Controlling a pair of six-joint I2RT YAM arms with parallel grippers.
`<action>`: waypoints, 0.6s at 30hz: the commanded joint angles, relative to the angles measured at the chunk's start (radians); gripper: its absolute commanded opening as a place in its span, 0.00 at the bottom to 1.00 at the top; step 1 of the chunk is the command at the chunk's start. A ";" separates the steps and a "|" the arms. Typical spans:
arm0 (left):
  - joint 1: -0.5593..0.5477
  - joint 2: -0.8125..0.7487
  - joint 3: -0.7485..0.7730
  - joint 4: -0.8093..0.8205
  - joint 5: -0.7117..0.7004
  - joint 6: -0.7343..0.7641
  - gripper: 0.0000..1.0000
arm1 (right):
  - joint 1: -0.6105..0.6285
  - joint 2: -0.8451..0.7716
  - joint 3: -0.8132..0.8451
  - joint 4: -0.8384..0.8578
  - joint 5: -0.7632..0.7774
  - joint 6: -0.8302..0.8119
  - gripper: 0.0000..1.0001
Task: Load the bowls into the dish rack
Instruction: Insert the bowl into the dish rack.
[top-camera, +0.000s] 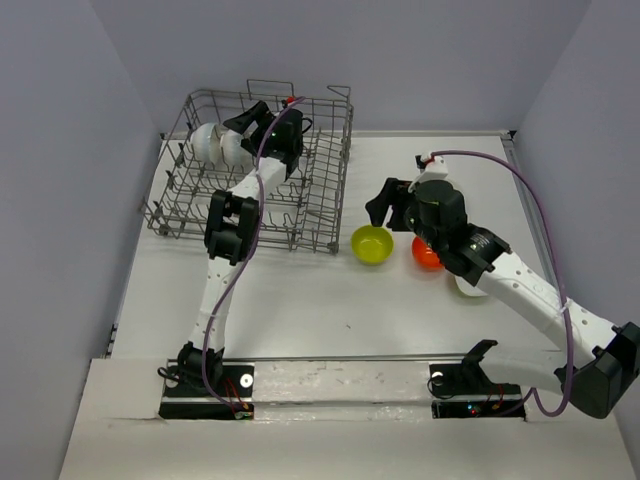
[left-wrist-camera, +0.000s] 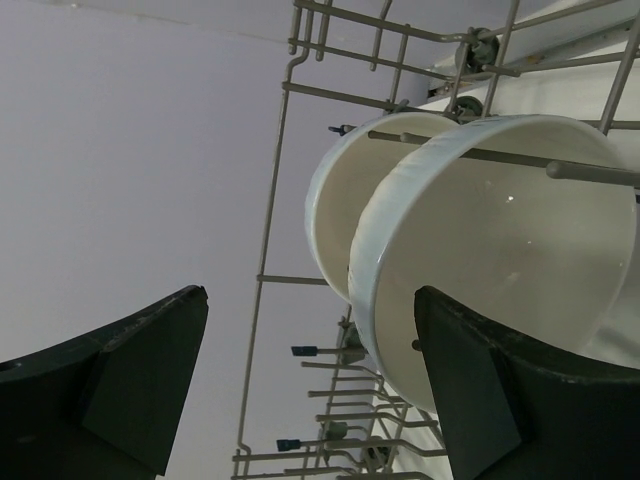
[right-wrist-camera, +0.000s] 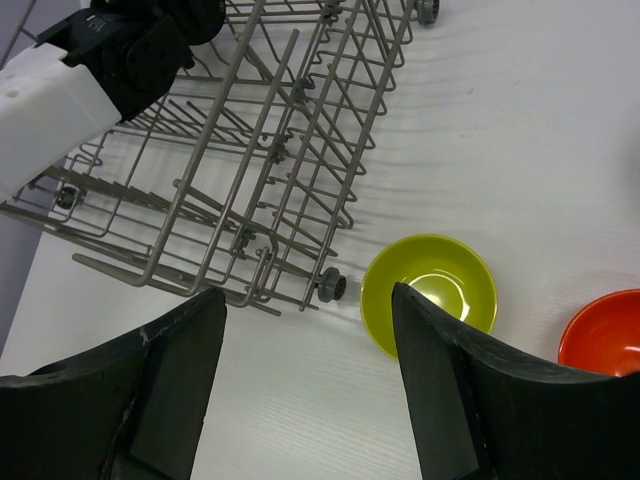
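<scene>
Shows the left gripper (top-camera: 248, 122), upper left overhead, spread wide and empty inside the dish rack (top-camera: 320, 190), just beside two white bowls (top-camera: 215, 145) propped on edge. Shows the right gripper (right-wrist-camera: 308, 300), jaws apart, holding nothing, near a yellow-green bowl (right-wrist-camera: 430, 290) at lower right of its wrist view. Lower one finger inside that rim, then pinch and lift clear.

The dish rack (top-camera: 318, 215) is bare grey wire, and the two bowls (left-wrist-camera: 500, 260) in it are plain glossy white. The table (top-camera: 330, 300) is white with a faint grain, one bowl on it lime-yellow (right-wrist-camera: 430, 290), another orange-red (right-wrist-camera: 605, 335). The arms (top-camera: 215, 290) are white with black joints, their cables (top-camera: 530, 180) purple.
</scene>
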 joint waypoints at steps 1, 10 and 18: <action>-0.038 -0.101 0.067 -0.144 0.126 -0.221 0.99 | 0.012 0.013 0.069 0.000 0.029 -0.010 0.73; -0.032 -0.125 0.093 -0.365 0.244 -0.425 0.99 | 0.012 0.038 0.105 -0.036 0.044 -0.009 0.73; -0.008 -0.168 0.136 -0.497 0.408 -0.602 0.99 | 0.012 0.059 0.124 -0.048 0.048 -0.006 0.73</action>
